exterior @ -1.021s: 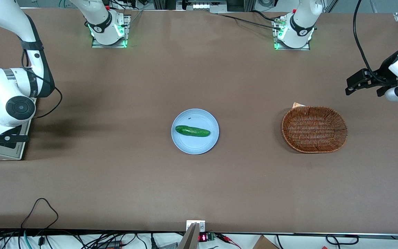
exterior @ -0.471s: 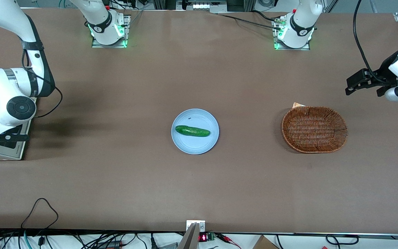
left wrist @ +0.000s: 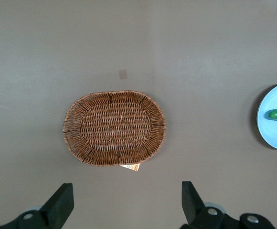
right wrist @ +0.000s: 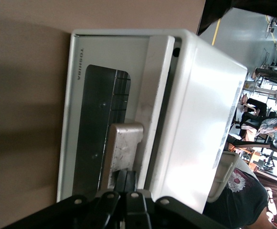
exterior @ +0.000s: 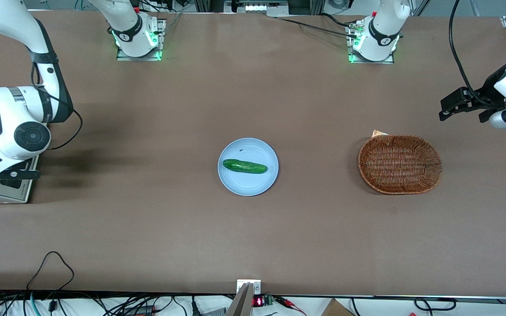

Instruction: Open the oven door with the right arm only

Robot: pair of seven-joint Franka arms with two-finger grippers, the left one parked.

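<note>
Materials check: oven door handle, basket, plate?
Handle: looks like brushed bare metal, dull silver with scuffs. The gripper sits right at it on the oven door. Basket: woven wicker or rattan, brown strands visible. Plate: smooth pale blue, plastic or glazed ceramic; can't tell which.

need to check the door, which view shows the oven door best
The right wrist view: the oven door fills it, with window, silver handle and the gripper at that handle. The front view shows only a corner of it under the right arm. The left wrist view shows none.
</note>
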